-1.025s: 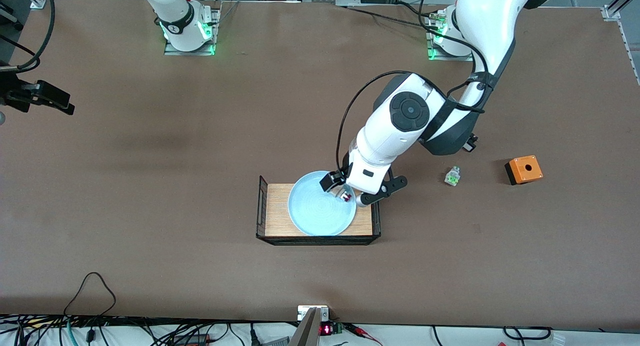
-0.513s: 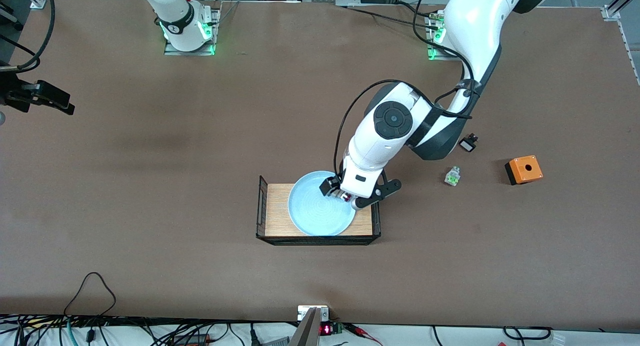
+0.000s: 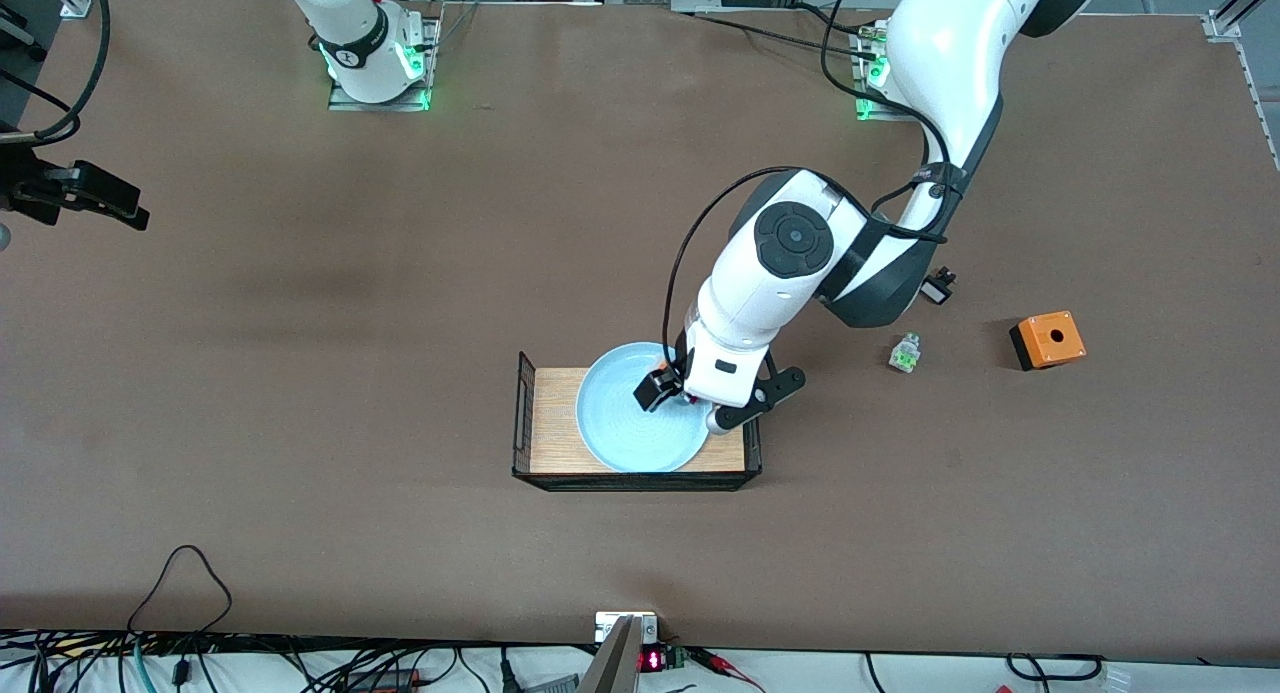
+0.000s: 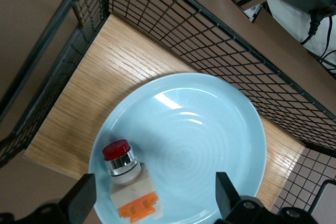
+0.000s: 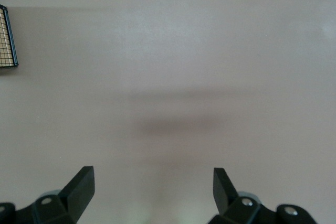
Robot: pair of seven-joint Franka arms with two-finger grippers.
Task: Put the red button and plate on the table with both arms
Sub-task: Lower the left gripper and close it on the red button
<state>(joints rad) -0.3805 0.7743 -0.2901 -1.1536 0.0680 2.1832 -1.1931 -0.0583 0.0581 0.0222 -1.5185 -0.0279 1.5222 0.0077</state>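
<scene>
My left end effector (image 3: 683,401) hangs well above the plate (image 3: 625,433), fingers spread wide and holding nothing. The red button (image 4: 128,182) lies on its side on the plate, near the rim. In the left wrist view it sits at the lower left, between my two fingertips (image 4: 84,195) and closer to that one. Its long axis runs from the red cap down to the orange block at the frame's bottom edge, roughly along my line of approach, so I judge the fingers can close across its narrow white body.

The plate rests in the wooden tray (image 3: 555,423), just below the middle of the front view, on the desk (image 3: 300,373).

My right end effector (image 5: 152,182) waits, open and empty, over bare desk; this arm is clearly the farther one.

In the front view my left wrist hides the button almost entirely, but the wrist view shows its orange end.
</scene>
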